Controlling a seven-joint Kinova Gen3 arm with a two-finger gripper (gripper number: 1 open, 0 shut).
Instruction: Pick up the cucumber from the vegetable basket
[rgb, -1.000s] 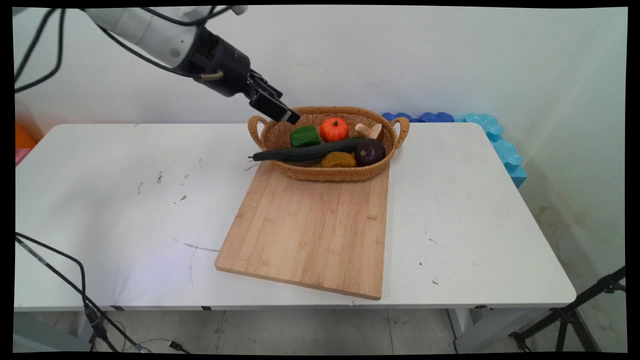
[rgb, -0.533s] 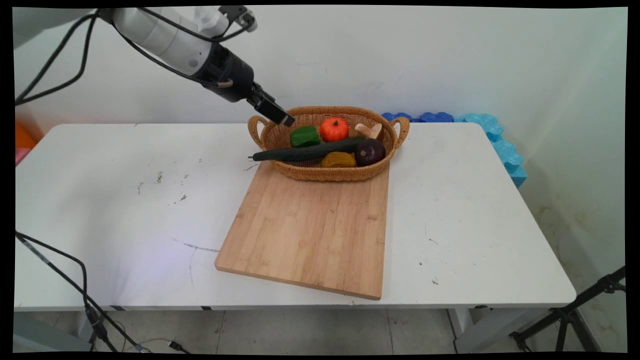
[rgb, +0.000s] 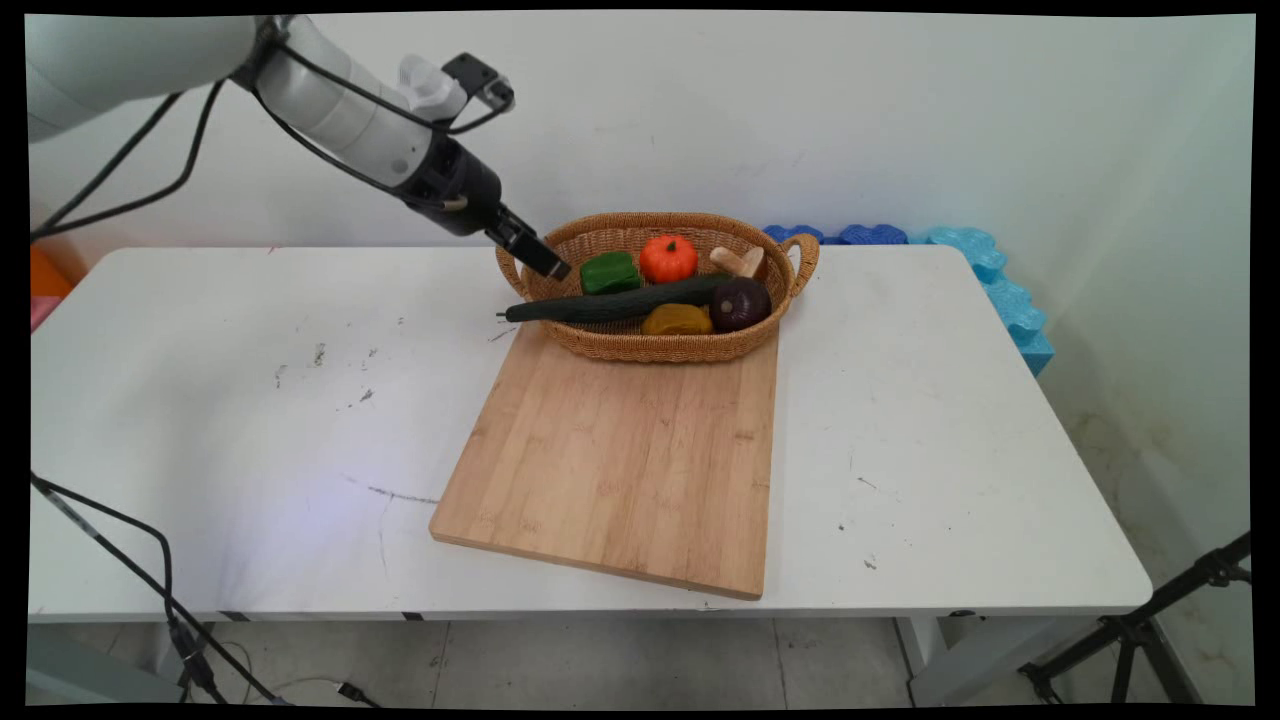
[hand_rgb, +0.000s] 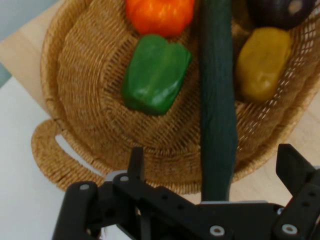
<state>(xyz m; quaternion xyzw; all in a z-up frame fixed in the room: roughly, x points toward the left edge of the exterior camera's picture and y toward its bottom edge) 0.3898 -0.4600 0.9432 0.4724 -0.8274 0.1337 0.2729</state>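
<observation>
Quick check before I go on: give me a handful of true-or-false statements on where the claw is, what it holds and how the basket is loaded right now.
1. The claw is open and holds nothing. True.
2. The cucumber lies flat on the cutting board. False: it lies in the basket, with its left end poking out over the rim.
3. The claw hovers at the basket's left end, near the green pepper. True.
4. The orange pumpkin sits outside the basket on the table. False: it is inside the basket, beside the green pepper.
5. The basket rests on the far end of the cutting board. True.
</observation>
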